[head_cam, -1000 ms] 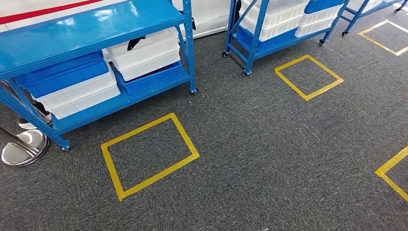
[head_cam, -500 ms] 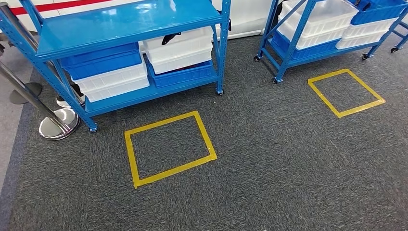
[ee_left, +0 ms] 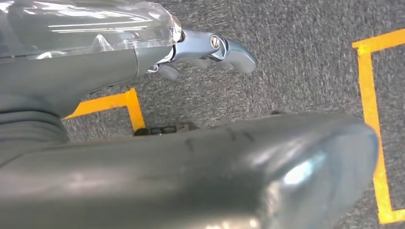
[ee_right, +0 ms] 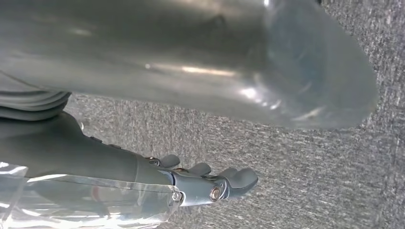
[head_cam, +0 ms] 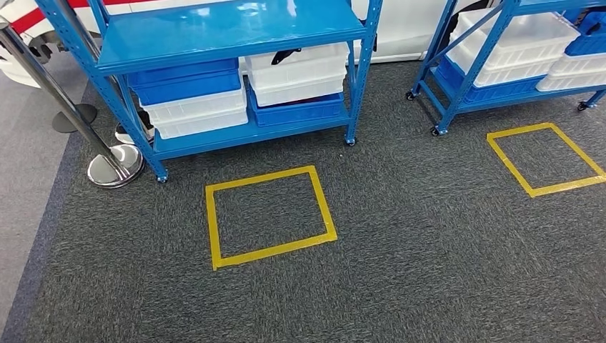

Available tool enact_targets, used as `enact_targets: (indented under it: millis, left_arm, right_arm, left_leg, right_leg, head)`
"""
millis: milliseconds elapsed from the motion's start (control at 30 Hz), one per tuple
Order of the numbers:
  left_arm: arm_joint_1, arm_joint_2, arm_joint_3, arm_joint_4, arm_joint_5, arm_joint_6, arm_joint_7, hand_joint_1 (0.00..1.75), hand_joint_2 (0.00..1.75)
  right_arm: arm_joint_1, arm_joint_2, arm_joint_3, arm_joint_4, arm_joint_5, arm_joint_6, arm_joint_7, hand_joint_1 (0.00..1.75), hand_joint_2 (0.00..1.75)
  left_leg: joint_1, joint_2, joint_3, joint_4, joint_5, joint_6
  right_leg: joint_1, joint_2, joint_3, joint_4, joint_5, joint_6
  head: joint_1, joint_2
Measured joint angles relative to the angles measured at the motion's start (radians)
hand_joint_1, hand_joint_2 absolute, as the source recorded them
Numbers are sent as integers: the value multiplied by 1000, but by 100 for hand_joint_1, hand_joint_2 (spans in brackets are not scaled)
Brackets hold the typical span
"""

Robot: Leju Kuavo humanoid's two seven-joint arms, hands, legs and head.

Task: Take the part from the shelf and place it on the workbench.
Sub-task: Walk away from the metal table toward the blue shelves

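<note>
- Probably the part [head_cam: 286, 54]: a slim dark piece lying over the rim of a white bin [head_cam: 300, 75] on the lower level of the nearer blue shelf [head_cam: 236, 32], seen from the head view. Too small to be sure of its identity.
- Long axis running roughly along the shelf's front edge, the right end tipped slightly up and away; impossible to say which end is the front.
- Compared with half a second ago, whole picture shifted, so camera turned, not things: shelf, yellow taped square [head_cam: 268, 214] and chrome post base [head_cam: 114, 168] now sit further right in frame, and the second shelf [head_cam: 464, 64] is partly cut off at the right edge.
- From the left wrist view: left hand [ee_left: 95, 71] hanging over the grey carpet [ee_left: 296, 71], fingers [ee_left: 229, 50] stretched out and apart from the thumb, nothing in them; yellow tape [ee_left: 370, 119] on the floor nearby.
- From the right wrist view: right hand [ee_right: 95, 167] likewise over carpet, fingers [ee_right: 234, 179] extended, grasping nothing.
</note>
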Motion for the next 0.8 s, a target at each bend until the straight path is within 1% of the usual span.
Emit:
enact_targets:
  millis: [33,67,100,133,167,200,233,267,300,333,367,400,433,467,500,533,567,600,633,667,700,733,767,800]
  left_arm:
    - [1,0,0,0,0,0,0,0,0]
    - [1,-1,0,0,0,0,0,0,0]
    - [0,-1,0,0,-1,0,0,0,0]
    - [-1,-1,0,0,-1,0,0,0,0]
    - [-1,-1,0,0,-1,0,0,0,0]
    - [-1,-1,0,0,-1,-1,0,0,0]
    - [0,-2,0,0,-2,-2,0,0,0]
    - [1,-2,-1,0,-4,-3,1,0,0]
    - [1,-3,-2,0,-7,-5,2,0,0]
    - [1,-4,-3,0,-10,-8,4,0,0]
    - [-1,-5,-5,0,-14,-9,6,0,0]
    - [-4,-6,-6,0,-17,-10,7,0,0]
    - [-8,-6,-8,1,-20,-11,9,0,0]
    - [-11,-7,-9,1,-21,-11,11,0,0]
    - [-12,-7,-11,1,-22,-11,12,0,0]
    - [-12,-6,-12,1,-22,-11,12,0,0]
    - [-13,-6,-13,1,-23,-11,13,0,0]
    - [-14,-6,-14,1,-23,-11,13,0,0]
    - [-15,-6,-15,1,-23,-12,13,0,0]
    - [-16,-7,-16,1,-24,-12,13,0,0]
    - [-15,-7,-17,1,-25,-12,13,0,0]
    - [-13,-7,-18,1,-26,-12,14,0,0]
    - [-10,-7,-19,1,-27,-12,14,0,0]
    - [-7,-7,-20,1,-29,-12,14,0,0]
  right_arm:
    - [0,0,0,0,0,1,1,0,0]
    - [0,-1,0,0,0,2,2,0,0]
    - [1,-1,0,0,0,2,3,0,0]
    - [1,-1,0,0,0,3,4,0,0]
    - [1,-1,0,1,0,5,6,0,0]
    - [2,-1,0,1,0,6,9,0,0]
    - [4,-2,-1,1,0,8,15,0,0]
    - [6,-2,-1,1,0,8,21,0,0]
    - [9,-4,-2,1,0,5,28,0,0]
    - [13,-5,-2,2,2,0,35,0,0]
    - [18,-6,-3,3,3,-4,39,0,0]
    - [22,-6,-4,4,1,-8,40,0,0]
    - [24,-6,-7,5,-3,-9,39,0,0]
    - [25,-7,-11,6,-9,-9,37,0,0]
    - [24,-7,-16,6,-14,-8,34,0,0]
    - [24,-6,-20,6,-17,-8,32,0,0]
    - [24,-6,-23,5,-19,-8,30,0,0]
    - [24,-5,-25,5,-19,-8,29,0,0]
    - [24,-5,-27,5,-19,-8,28,0,0]
    - [24,-5,-29,6,-20,-8,28,0,0]
    - [23,-5,-31,6,-20,-8,28,0,0]
    - [23,-5,-34,6,-21,-8,28,0,0]
    - [22,-5,-37,5,-22,-8,29,0,0]
    - [21,-5,-40,5,-24,-8,29,0,0]
  left_leg:
    - [2,-2,9,-4,-1,7]
    - [3,-4,19,-8,-2,13]
    - [4,-5,29,-11,-3,18]
    - [4,-6,35,-12,-6,22]
    - [3,-7,39,-12,-10,25]
    - [2,-9,44,-12,-15,25]
    - [1,-12,51,-12,-21,25]
    - [1,-19,62,-11,-28,22]
    - [2,-26,74,-11,-37,19]
    - [3,-33,85,-11,-47,15]
    - [3,-41,95,-9,-56,10]
    - [3,-48,99,-9,-66,5]
    - [4,-55,103,-11,-73,-1]
    - [3,-62,107,-10,-74,-8]
    - [4,-67,109,-8,-74,-14]
    - [5,-63,107,7,-69,-19]
    - [5,-53,95,39,-63,-23]
    - [5,-41,66,90,-66,-27]
    - [6,-28,25,155,-78,-31]
    - [6,-20,-21,220,-102,-35]
    - [7,-17,-65,272,-131,-37]
    - [7,-16,-96,299,-154,-38]
    - [7,-14,-115,296,-160,-37]
    - [6,-13,-119,262,-140,-33]
  right_leg:
    - [-2,3,0,12,-1,6]
    - [-3,9,-10,35,-12,11]
    - [-4,16,-32,75,-33,14]
    - [-5,25,-66,130,-59,17]
    - [-5,30,-107,193,-84,19]
    - [-5,32,-146,245,-99,21]
    - [-6,33,-172,269,-97,22]
    - [-6,33,-182,260,-80,22]
    - [-7,37,-173,217,-45,21]
    - [-9,48,-155,152,2,19]
    - [-10,64,-139,93,39,17]
    - [-10,78,-126,50,63,14]
    - [-8,87,-120,28,75,9]
    - [-6,86,-116,22,69,2]
    - [-5,77,-109,19,65,-6]
    - [-6,68,-98,14,61,-14]
    - [-7,59,-85,10,55,-23]
    - [-7,50,-72,6,47,-29]
    - [-6,42,-60,3,38,-34]
    - [-5,36,-48,2,27,-36]
    - [-3,30,-36,2,15,-37]
    - [-3,27,-23,2,5,-38]
    - [-2,25,-8,2,-7,-37]
    - [-1,22,9,2,-20,-37]
  head:
    - [0,0]
    - [0,0]
    - [0,0]
    - [0,0]
    - [0,0]
    - [0,0]
    - [0,0]
    - [0,0]
    - [0,0]
    - [0,0]
    - [0,0]
    - [0,0]
    - [0,0]
    - [0,0]
    - [0,0]
    - [0,0]
    - [0,0]
    - [0,0]
    - [0,0]
    - [-1,0]
    - [-1,0]
    - [-1,0]
    - [-1,0]
    - [-1,0]
